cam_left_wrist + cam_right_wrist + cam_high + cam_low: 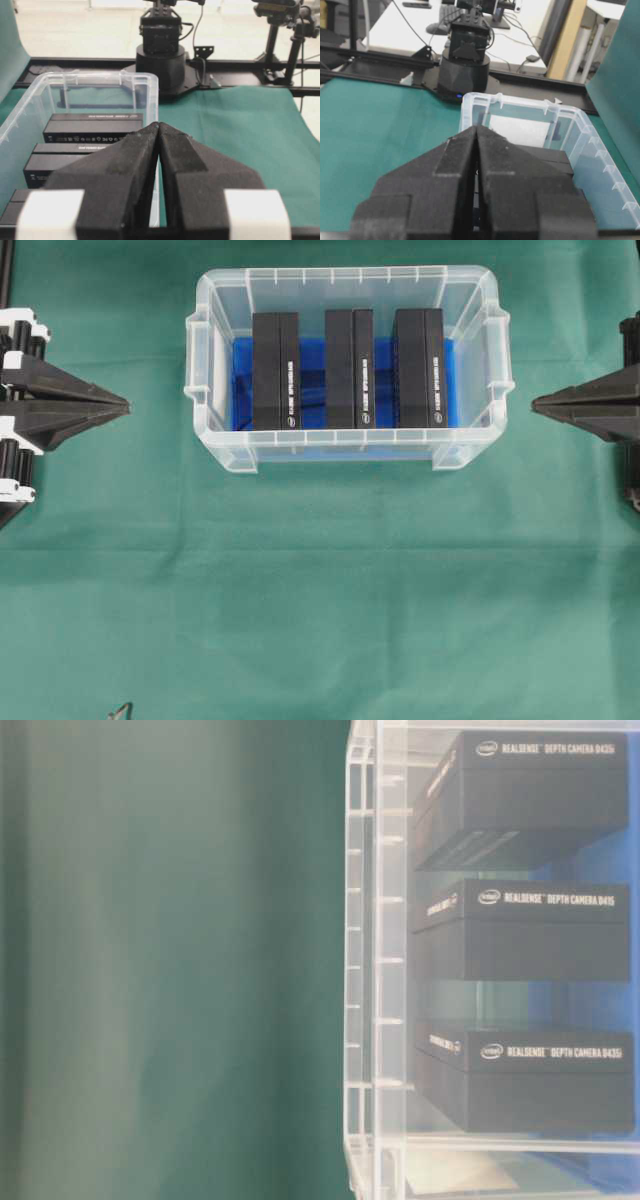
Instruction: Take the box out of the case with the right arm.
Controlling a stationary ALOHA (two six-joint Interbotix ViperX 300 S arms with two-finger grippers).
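The clear plastic case [210, 370] with a blue floor stands at the back middle of the green cloth. Three black boxes stand on edge inside it: a left box [276, 370], a middle box [349, 368] and a right box [420, 367]. The same case [372, 960] and all three boxes fill the right of the table-level view. My right gripper [533, 405] is shut and empty, its tip a little right of the case's right wall. My left gripper [128, 403] is shut and empty, left of the case. The wrist views show each gripper [158, 123] [476, 127] pointing at the case [150, 95] [600, 150].
Green cloth [320, 590] covers the table in front of the case. The opposite arm's black base [160, 55] stands beyond the case in the left wrist view, and the other base [465, 70] in the right wrist view. A small dark item [120, 710] sits at the front edge.
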